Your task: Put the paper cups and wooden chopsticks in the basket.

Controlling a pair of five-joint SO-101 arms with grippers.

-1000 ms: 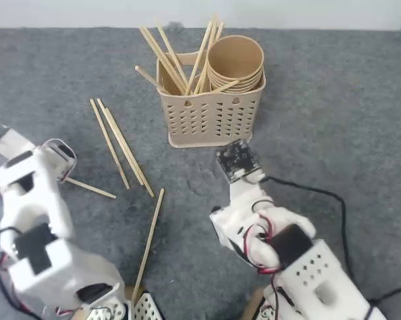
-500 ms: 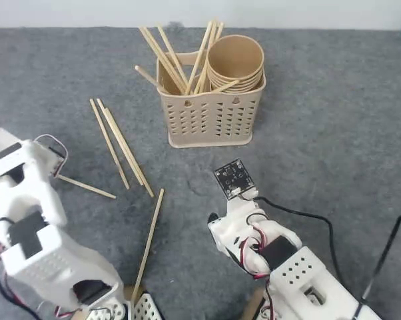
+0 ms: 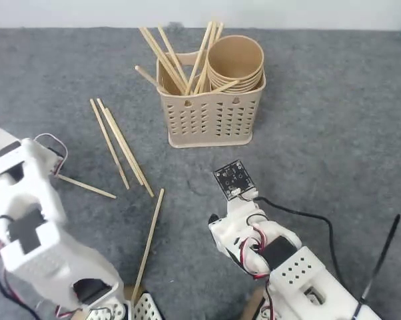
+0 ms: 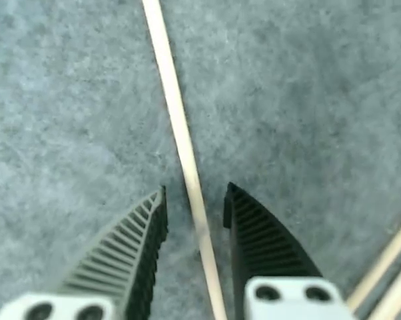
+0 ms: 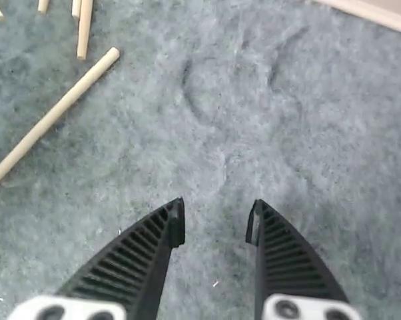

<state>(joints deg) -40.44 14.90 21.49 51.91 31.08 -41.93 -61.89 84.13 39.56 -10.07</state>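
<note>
Chopstick (image 4: 169, 87) lengthwise within left pincer (image 4: 195, 189)

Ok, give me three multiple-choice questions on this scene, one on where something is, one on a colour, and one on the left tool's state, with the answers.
1. Where are the paper cups?
A. lying beside the basket
B. stacked in the basket
C. under the basket

2. What colour is the basket?
A. beige
B. blue
C. black

3. How is the left tool?
A. shut on a cup
B. open, astride a chopstick
C. shut on nothing

Answers:
1 B, the stack rises out of the basket's top.
2 A, its perforated walls are beige.
3 B, its fingers stand apart with the stick running between them.
</note>
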